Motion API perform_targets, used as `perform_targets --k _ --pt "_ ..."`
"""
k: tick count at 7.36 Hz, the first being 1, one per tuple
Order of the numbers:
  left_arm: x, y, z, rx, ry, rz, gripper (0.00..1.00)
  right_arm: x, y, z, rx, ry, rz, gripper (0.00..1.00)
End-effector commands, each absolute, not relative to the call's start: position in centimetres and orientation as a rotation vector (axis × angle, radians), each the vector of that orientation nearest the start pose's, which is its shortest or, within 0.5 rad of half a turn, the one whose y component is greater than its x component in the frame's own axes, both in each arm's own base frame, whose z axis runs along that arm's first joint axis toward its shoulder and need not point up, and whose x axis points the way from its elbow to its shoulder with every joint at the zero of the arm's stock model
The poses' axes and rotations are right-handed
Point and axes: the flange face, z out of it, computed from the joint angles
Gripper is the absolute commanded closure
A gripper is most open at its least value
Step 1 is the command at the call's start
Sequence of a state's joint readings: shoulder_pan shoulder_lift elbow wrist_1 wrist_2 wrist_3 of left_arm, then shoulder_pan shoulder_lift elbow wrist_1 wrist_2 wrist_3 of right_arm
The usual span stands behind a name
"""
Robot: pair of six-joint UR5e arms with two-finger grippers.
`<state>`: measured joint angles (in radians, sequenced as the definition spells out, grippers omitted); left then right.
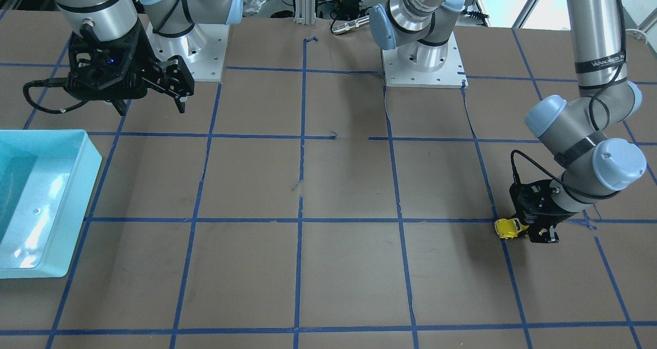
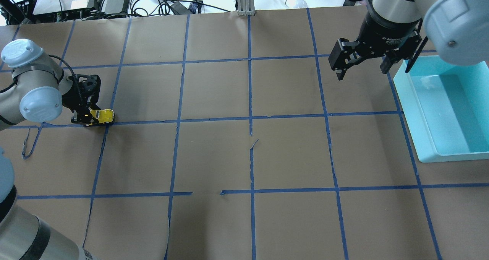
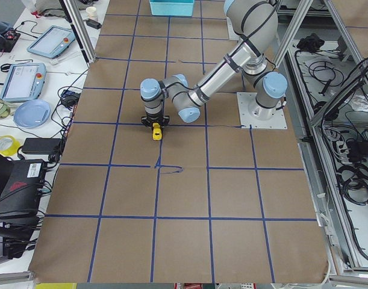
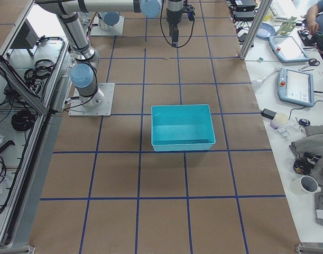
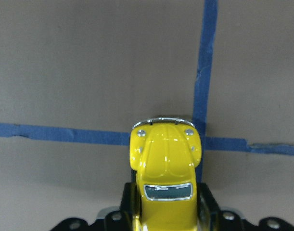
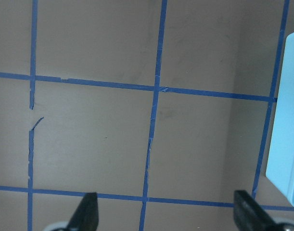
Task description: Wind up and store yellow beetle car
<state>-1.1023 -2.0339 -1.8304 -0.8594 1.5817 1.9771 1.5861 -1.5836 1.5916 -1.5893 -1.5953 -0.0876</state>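
The yellow beetle car (image 5: pixel 165 178) is a tiny yellow toy with dark windows. It sits on the brown table at a crossing of blue tape lines, its nose pointing away from the left wrist camera. My left gripper (image 2: pixel 91 116) is down at the table and shut on the car (image 2: pixel 103 116), which sticks out from between the fingers; it also shows in the front-facing view (image 1: pixel 509 228) and the left view (image 3: pixel 156 130). My right gripper (image 2: pixel 361 67) is open and empty, hanging above the table beside the bin.
A light blue open bin (image 2: pixel 447 111) stands at the table's right side; it also shows in the front-facing view (image 1: pixel 46 200) and the right view (image 4: pixel 182 127). Blue tape lines grid the brown table. Cables and devices lie beyond the far edge.
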Motion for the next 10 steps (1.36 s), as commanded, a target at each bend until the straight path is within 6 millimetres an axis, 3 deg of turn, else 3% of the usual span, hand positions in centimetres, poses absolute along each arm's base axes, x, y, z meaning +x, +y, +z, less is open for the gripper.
perform_targets --k 1,2,10 --pt "14.57 -57.99 18.30 2.157 2.290 0.018 0.24 13.82 -48.55 48.52 -0.165 3.164 -0.013 0.00" --pt "14.60 -57.98 18.21 2.155 2.292 0.023 0.00 13.83 -48.55 48.52 -0.165 3.162 -0.013 0.00" --pt "14.77 -58.29 18.69 2.139 2.289 0.018 0.00 13.64 -48.65 48.32 -0.229 3.178 -0.006 0.00"
